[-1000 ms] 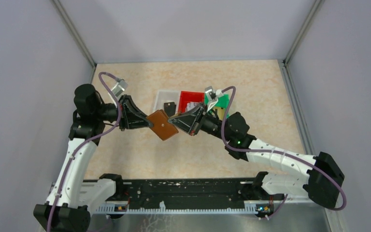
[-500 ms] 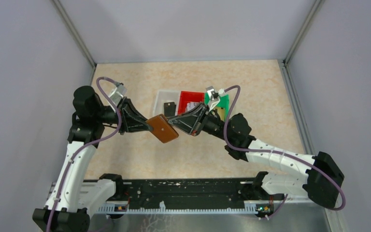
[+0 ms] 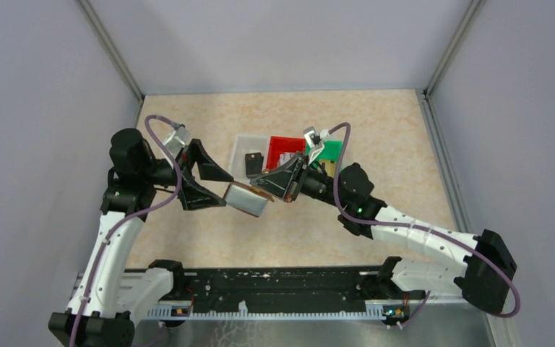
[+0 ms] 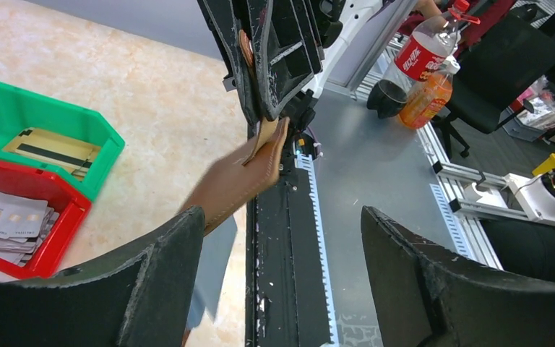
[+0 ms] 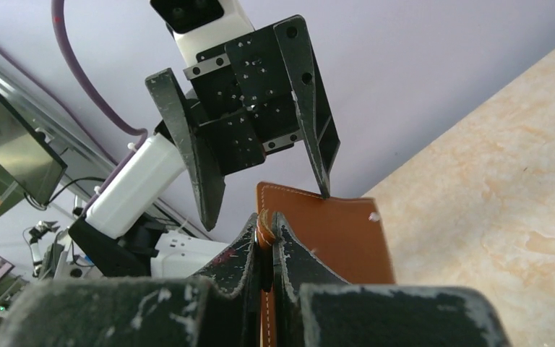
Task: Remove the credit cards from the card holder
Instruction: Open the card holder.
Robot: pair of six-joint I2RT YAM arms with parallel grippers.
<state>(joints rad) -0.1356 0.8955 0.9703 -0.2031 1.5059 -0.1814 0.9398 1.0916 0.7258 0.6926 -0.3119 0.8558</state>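
The brown card holder (image 3: 248,199) hangs in the air over the middle of the table, its pale inner side turned up. My right gripper (image 3: 265,186) is shut on its edge; the right wrist view shows the fingers (image 5: 289,253) pinching the stitched brown leather (image 5: 340,238). My left gripper (image 3: 215,189) stands open just left of the holder, which passes its left fingertip without being gripped (image 4: 282,213). The brown flap (image 4: 238,181) and a blurred bluish sleeve (image 4: 213,267) lie beside that left finger (image 4: 152,289). Credit cards lie in the bins: a black one (image 3: 254,160), silvery ones (image 4: 7,217) and a gold one (image 4: 50,148).
Three bins stand in a row behind the grippers: clear (image 3: 240,148), red (image 3: 285,147) and green (image 3: 332,150). A black toothed rail (image 3: 274,289) runs along the near edge between the arm bases. Grey walls close in the table on three sides.
My left gripper has opened and let go of the card holder. The holder has swung over, pale side up, and hangs from the right gripper alone.
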